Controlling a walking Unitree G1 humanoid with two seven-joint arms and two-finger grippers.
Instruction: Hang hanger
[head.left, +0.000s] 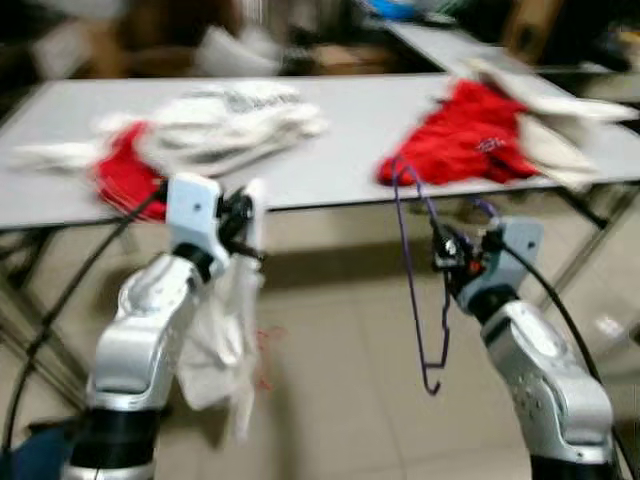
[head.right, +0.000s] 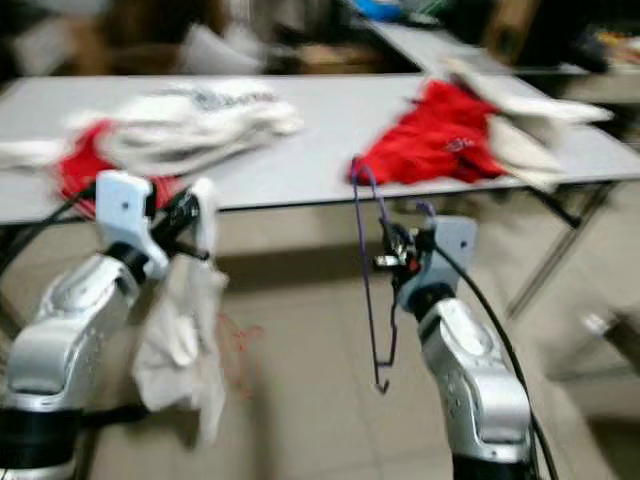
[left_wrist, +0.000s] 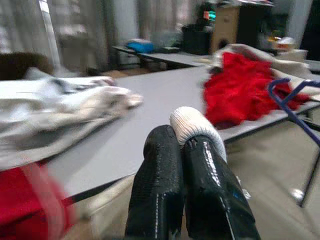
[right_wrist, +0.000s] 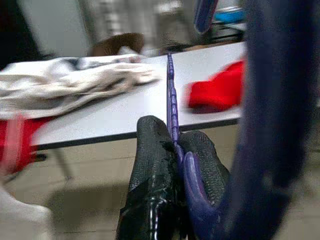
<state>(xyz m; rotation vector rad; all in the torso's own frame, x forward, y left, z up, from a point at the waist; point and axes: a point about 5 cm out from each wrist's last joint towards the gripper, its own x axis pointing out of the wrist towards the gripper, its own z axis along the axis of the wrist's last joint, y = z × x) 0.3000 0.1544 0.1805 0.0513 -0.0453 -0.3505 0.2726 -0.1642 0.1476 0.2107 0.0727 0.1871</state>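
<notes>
Hanger: one purple thin plastic hanger (head.left: 415, 280) is held upright in front of the grey table (head.left: 350, 130), above the floor.
Right pincer (head.left: 442, 255): clamped tight on the hanger's bar.
Left pincer (head.left: 245, 215): pinched on one white cloth garment (head.left: 220, 340), which hangs down beside the arm.
Table: two heaps are carried, a red-and-white clothes pile (head.left: 190, 130) at the left and a red garment pile (head.left: 470, 135) at the right.

Your two head eyes look forward and down from close behind both arms onto the grey table (head.left: 360, 130) and tiled floor (head.left: 340, 340), while each wrist camera sights low along its own fingers toward that same table edge.
</notes>
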